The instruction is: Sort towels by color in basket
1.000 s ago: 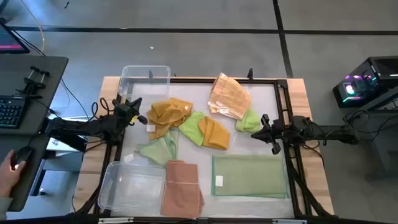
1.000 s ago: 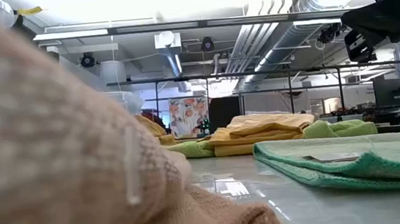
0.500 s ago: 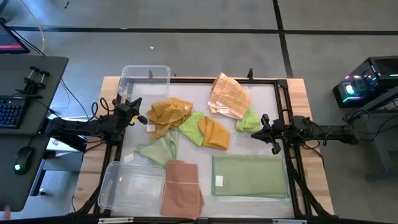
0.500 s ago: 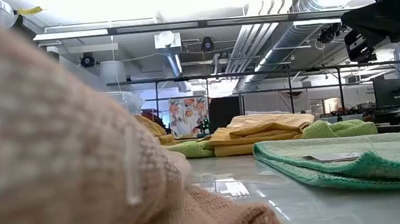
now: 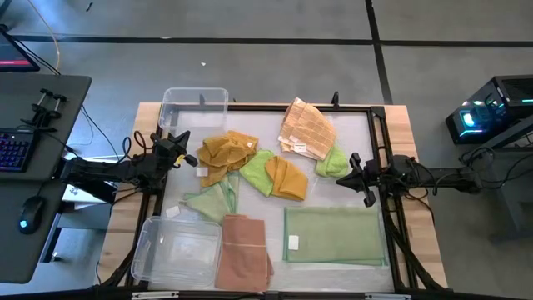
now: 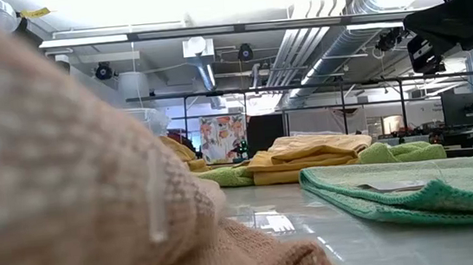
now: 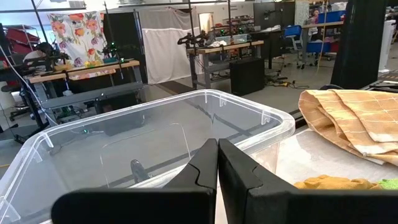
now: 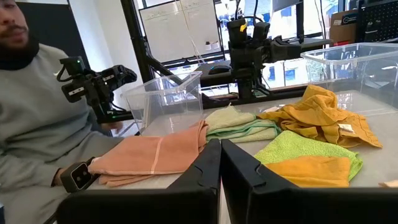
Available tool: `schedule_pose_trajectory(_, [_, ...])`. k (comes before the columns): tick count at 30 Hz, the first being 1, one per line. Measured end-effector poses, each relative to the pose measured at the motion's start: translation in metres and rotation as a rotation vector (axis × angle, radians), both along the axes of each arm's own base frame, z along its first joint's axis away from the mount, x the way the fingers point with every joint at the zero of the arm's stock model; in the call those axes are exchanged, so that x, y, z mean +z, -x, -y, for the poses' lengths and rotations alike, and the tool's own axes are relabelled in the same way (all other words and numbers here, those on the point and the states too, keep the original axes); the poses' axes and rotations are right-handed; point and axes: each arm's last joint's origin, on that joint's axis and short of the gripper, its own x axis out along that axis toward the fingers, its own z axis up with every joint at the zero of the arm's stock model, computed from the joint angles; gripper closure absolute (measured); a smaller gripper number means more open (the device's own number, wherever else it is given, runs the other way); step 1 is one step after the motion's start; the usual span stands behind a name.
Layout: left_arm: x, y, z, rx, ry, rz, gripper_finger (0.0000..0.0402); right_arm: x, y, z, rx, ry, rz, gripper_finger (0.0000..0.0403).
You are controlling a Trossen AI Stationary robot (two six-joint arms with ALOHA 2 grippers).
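Nothing on the bench (image 5: 400,117) has moved in the last second; only a person's hand at the desk off the left edge has gone from the mouse (image 5: 27,213). So sorting has not begun: the towels (image 5: 250,167) lie loose across the middle of the bench, mustard, light green and checked peach toward the far edge, a salmon one (image 5: 243,262) and a flat green one (image 5: 333,235) along the near edge. 2 clear bins, the far bin (image 5: 193,103) at the far left corner and the near bin (image 5: 176,250) at the near left corner, hold no towels.

At the left edge the left claw (image 5: 188,157) hovers clenched on nothing, pointing at the far bin. At the right edge the right claw (image 5: 354,177) is likewise clenched and carrying nothing, aimed across the towels.
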Motion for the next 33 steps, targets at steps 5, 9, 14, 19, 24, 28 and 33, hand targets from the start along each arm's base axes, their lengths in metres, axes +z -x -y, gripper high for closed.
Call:
schedule_pose_trajectory(5, [0.0000, 0.0000, 0.0000, 0.000, 0.000, 0.000, 0.0401, -0.0001, 0.0000, 0.0000, 0.000, 0.000, -0.001, 0.0401])
schedule_pose_trajectory(9, [0.0001, 0.0000, 0.0000, 0.000, 0.000, 0.000, 0.0401, 0.0000, 0.0000, 0.0000, 0.000, 0.000, 0.000, 0.0401])
schedule_pose_trajectory(14, [0.0000, 0.0000, 0.0000, 0.000, 0.000, 0.000, 0.0401, 0.0000, 0.0000, 0.0000, 0.000, 0.000, 0.000, 0.0401])
schedule_pose_trajectory(19, [0.0001, 0.0000, 0.0000, 0.000, 0.000, 0.000, 0.0401, 0.0000, 0.0000, 0.0000, 0.000, 0.000, 0.000, 0.0401])
schedule_pose_trajectory(24, [0.0000, 0.0000, 0.0000, 0.000, 0.000, 0.000, 0.0401, 0.0001, 0.0000, 0.0001, -0.002, 0.040, 0.006, 0.0401])
schedule_pose_trajectory(28, [-0.0001, 0.0000, 0.0000, 0.000, 0.000, 0.000, 0.0401, 0.0004, 0.0001, 0.0002, -0.007, 0.147, 0.020, 0.0401])
schedule_pose_trajectory(33, [0.0001, 0.0000, 0.0000, 0.000, 0.000, 0.001, 0.0401, 0.0010, 0.0003, 0.0002, -0.007, 0.157, 0.023, 0.0401])
